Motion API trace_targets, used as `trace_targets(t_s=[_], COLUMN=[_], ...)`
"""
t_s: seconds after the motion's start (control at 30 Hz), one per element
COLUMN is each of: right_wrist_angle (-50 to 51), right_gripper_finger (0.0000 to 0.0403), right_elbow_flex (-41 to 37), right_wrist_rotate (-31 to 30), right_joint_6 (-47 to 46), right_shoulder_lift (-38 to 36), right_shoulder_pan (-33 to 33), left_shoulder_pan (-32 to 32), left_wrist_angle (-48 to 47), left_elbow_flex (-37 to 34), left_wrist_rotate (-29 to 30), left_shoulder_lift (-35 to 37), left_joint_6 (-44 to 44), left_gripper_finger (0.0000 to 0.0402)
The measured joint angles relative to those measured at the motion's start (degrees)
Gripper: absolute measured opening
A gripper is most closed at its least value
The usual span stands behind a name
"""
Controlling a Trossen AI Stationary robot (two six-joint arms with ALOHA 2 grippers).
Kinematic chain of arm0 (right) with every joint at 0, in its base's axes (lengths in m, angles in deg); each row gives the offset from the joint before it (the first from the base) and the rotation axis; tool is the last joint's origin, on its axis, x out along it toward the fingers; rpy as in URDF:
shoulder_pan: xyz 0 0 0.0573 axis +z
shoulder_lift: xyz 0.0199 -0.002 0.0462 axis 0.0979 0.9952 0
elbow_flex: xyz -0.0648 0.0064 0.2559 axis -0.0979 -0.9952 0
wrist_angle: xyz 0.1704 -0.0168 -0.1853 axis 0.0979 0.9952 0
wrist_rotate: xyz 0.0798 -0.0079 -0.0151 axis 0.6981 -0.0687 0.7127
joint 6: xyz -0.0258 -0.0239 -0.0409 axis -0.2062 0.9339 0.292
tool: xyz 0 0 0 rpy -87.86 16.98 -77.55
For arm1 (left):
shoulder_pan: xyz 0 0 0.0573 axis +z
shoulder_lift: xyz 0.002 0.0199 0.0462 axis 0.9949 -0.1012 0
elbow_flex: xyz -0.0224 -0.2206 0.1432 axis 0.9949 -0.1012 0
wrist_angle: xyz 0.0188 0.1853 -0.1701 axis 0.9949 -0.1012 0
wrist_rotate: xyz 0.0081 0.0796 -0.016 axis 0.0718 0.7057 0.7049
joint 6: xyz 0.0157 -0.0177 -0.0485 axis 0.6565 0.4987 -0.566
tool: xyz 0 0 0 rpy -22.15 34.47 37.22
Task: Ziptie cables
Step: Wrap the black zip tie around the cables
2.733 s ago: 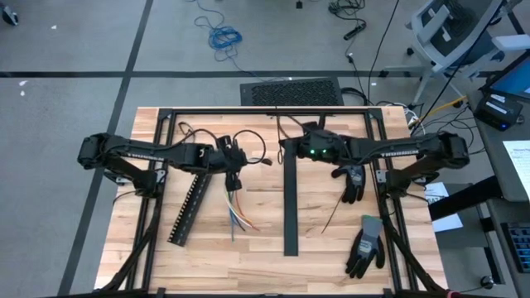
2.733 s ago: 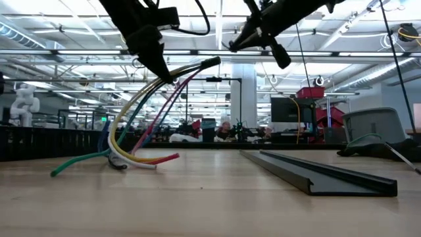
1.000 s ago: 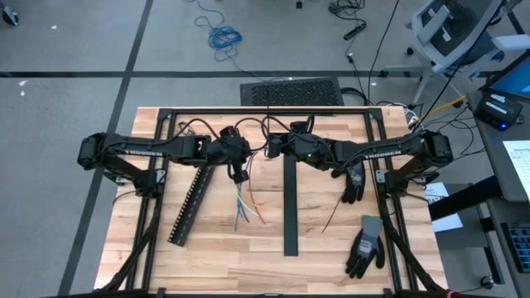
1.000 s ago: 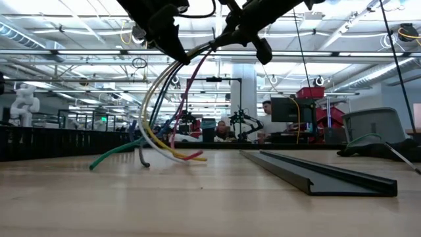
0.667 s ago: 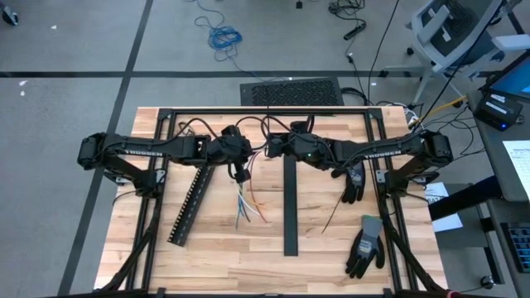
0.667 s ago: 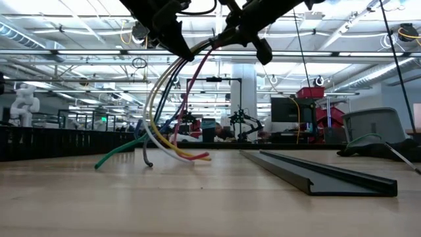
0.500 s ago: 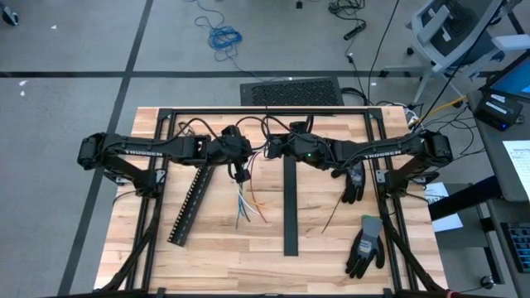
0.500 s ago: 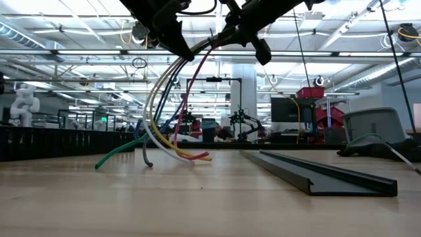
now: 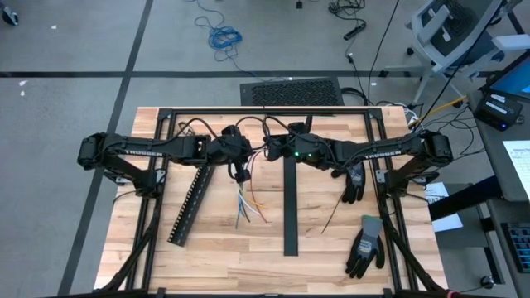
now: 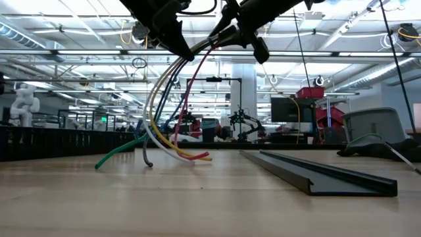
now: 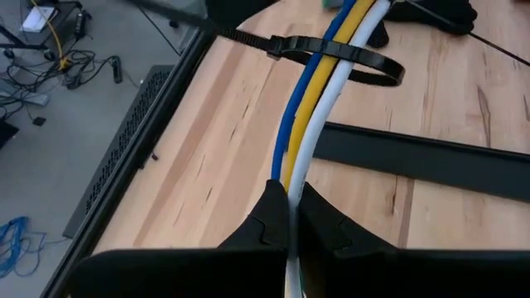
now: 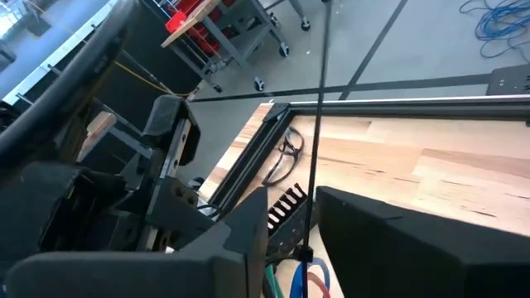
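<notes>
Your wooden counter [image 9: 331, 248] carries the cables' [image 10: 172, 105] loose ends; the left gripper [image 11: 289, 217] holds the bundle clenched above it. The right gripper [image 12: 307, 248], opening at the zip-tie [image 11: 352, 60] tail, has inched left.

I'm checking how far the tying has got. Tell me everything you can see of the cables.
The cables are thin flexible wires in yellow, white, blue, green and red. The left gripper is shut on them and holds the gathered end in the air, so they arc down with their loose ends splayed on the table. A black zip tie is looped loosely around them past the grip. The right gripper is opening at the tie's thin tail.
</notes>
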Motion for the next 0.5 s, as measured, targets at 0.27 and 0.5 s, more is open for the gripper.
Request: trace_targets(t_s=[0.27, 0.5], right_wrist_angle=[0.0, 0.0], right_gripper_finger=[0.0107, 0.0107], right_elbow_flex=[0.0, 0.0], right_wrist_rotate=[0.3, 0.3], right_joint_6=[1.1, 2.5], right_shoulder_lift=[0.0, 0.0], right_shoulder_pan=[0.0, 0.3], left_shoulder_pan=[0.0, 0.0], left_wrist_angle=[-0.1, -0.6], left_elbow_flex=[0.0, 0.0], left_wrist_rotate=[0.0, 0.0], left_shoulder_lift=[0.0, 0.0], left_joint_6=[0.0, 0.1], left_gripper_finger=[0.0011, 0.0011])
